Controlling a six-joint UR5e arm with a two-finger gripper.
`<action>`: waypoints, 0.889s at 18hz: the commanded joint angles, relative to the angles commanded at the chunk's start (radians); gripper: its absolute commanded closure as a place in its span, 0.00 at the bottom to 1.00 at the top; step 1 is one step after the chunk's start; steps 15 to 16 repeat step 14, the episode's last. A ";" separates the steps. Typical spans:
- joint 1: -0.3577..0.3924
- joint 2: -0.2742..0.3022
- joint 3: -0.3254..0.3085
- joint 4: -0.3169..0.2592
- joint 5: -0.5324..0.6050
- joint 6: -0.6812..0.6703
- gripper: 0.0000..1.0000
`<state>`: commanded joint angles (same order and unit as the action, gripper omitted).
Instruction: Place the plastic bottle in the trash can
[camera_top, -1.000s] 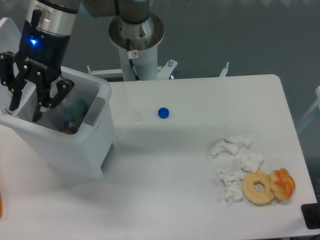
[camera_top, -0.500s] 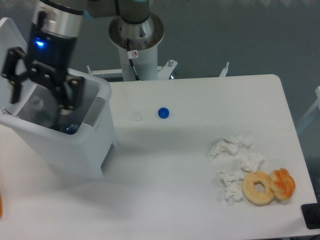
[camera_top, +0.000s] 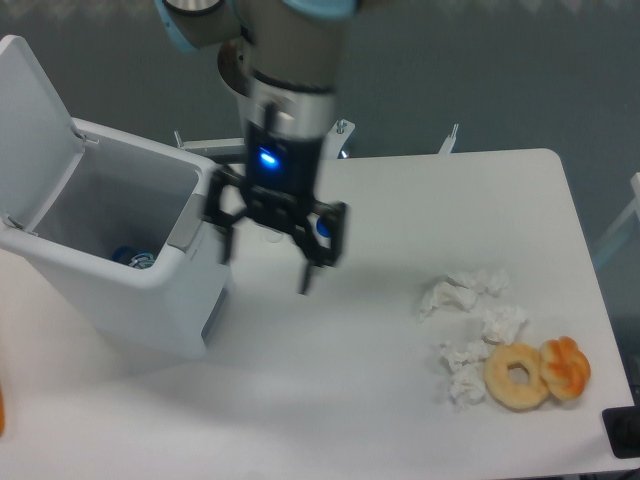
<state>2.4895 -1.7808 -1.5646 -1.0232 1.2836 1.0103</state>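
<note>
The trash can (camera_top: 120, 305) stands at the table's left with its white lid (camera_top: 35, 125) swung up and open. At its bottom a small clear and bluish shape (camera_top: 133, 258) shows, mostly hidden by the front wall; it looks like the plastic bottle lying inside. My gripper (camera_top: 266, 262) is blurred by motion. It hangs over the table just right of the can, with its fingers (camera_top: 222, 243) spread apart and nothing between them.
A small blue cap (camera_top: 321, 228) lies on the table, partly behind the gripper. Crumpled tissues (camera_top: 468, 293) lie at the right, with a doughnut (camera_top: 517, 376) and an orange pastry (camera_top: 566, 366) near the front right corner. The arm's base (camera_top: 270, 70) stands behind the table.
My gripper was over the open can with its fingers spread; it has swung right, to over the table. The bottle's shape lies at the can's bottom.
</note>
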 joint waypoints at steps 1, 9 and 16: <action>0.008 -0.020 -0.002 0.000 0.041 0.051 0.00; 0.003 -0.178 0.009 0.000 0.292 0.189 0.00; 0.002 -0.184 0.001 0.000 0.293 0.194 0.00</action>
